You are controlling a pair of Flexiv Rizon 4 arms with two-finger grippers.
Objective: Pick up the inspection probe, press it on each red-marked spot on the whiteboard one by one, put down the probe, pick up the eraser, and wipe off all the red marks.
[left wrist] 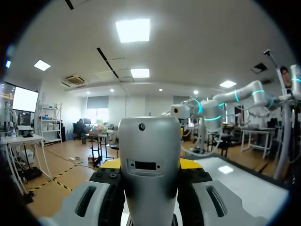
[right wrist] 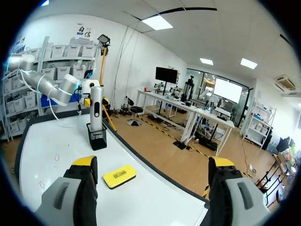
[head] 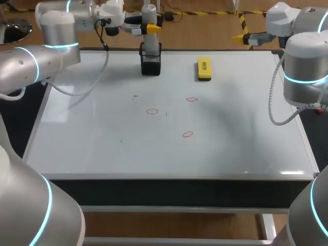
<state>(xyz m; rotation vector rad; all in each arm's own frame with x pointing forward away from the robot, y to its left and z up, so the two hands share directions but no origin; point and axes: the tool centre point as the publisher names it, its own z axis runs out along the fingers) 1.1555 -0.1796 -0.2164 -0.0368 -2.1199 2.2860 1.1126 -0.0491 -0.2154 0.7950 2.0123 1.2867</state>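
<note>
whiteboard [head: 92,138]: lies flat on the worktop, with three red marks [head: 187,135] near its middle.
eraser [head: 204,68]: yellow, lying near the far edge, to the right of the holder.
inspection probe [head: 149,15]: stands upright in the black holder [head: 150,60] at the far edge.
left gripper [head: 146,29]: its arm comes in level from the left; it pinches the probe's upper part.
right gripper [right wrist: 153,165]: held by the far right corner, with its fingers spread wide.
</note>
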